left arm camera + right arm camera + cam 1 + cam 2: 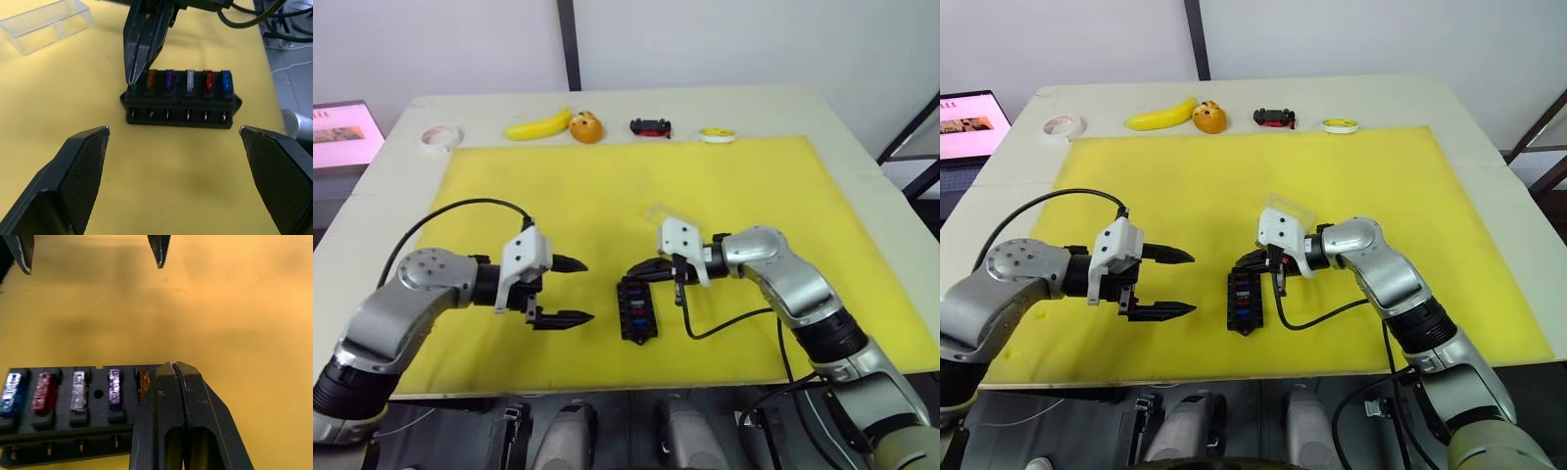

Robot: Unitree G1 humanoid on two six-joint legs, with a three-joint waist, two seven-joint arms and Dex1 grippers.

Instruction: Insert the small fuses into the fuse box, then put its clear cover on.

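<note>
Left wrist view looks straight at the fuse box, which lies on the yellow mat ahead of the left pincer and between the lines of its two fingers. That pincer is spread wide and holds nothing. It hovers just short of the box, probably so it can steady the box or reach in next.

Five of the small fuses stand in the far row of slots: amber, purple, pale clear, red and blue. A sixth, green one sits at the end slot, right under the tips of the right pincer.

The right pincer comes down onto that end of the box with its fingers pressed flat together, tips on or just above the green fuse. My guess is that it is pushing the last fuse home; whether it grips the fuse or only presses on it, I cannot tell.

The clear cover lies on the mat beyond the right pincer, apart from the box with its hollow side up, ready to be picked up once the slots are filled. The desk carries the mat.
</note>
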